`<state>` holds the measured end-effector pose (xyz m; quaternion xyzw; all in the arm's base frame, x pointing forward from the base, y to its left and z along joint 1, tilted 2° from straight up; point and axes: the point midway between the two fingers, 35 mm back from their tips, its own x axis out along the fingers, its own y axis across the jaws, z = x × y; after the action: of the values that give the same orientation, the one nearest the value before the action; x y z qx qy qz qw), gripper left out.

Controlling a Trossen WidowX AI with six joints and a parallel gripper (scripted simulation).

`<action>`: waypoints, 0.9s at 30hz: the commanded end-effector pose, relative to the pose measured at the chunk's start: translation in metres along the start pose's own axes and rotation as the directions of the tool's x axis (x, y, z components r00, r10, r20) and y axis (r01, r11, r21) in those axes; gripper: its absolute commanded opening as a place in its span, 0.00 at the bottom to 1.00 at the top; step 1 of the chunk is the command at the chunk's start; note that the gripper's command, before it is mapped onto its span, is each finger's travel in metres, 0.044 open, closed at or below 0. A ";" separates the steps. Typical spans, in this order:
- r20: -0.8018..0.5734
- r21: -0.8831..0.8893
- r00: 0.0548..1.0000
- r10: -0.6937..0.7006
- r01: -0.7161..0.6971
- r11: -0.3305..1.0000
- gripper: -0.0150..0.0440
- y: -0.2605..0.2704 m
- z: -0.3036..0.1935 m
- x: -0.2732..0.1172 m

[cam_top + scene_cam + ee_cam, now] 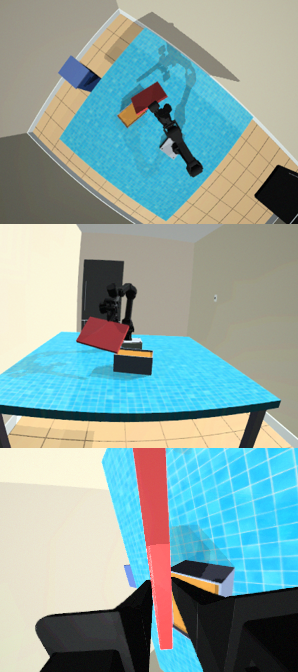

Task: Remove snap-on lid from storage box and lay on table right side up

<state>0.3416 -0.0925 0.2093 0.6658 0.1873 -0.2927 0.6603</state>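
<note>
The red lid [149, 96] [103, 334] [155, 508] is in the air, off the storage box, and tilted. In the exterior view its lower right corner hangs just above and beside the box's left end. My gripper [160, 582] is shut on one edge of the lid; the lid runs between both fingers in the wrist view. The dark storage box [133, 364] [205, 569] [131, 115] stands open on the table, its orange inside partly showing. In the top view the lid covers part of the box from view. The fingertips are hidden behind the lid in the exterior view.
The blue tiled table [105, 116] [197, 382] carries the box and the arm's base [169, 148] [131, 345], which stands behind the box in the exterior view. A blue block-like object [75, 72] stands off the table's edge, on the tiled floor.
</note>
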 end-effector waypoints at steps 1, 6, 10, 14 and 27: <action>-0.003 -0.007 1.000 0.011 -0.011 1.000 0.25 0.003 0.007 -0.002; -0.002 -0.008 1.000 0.011 -0.011 1.000 0.25 0.003 0.017 -0.002; -0.002 -0.009 1.000 0.011 -0.011 1.000 0.25 0.003 0.025 -0.003; -0.001 -0.009 1.000 0.011 -0.011 1.000 0.25 0.002 0.033 -0.003; 0.000 -0.011 1.000 0.011 -0.011 1.000 0.25 0.001 0.058 -0.005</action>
<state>0.3297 -0.1448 0.2113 0.6645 0.1873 -0.2939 0.6610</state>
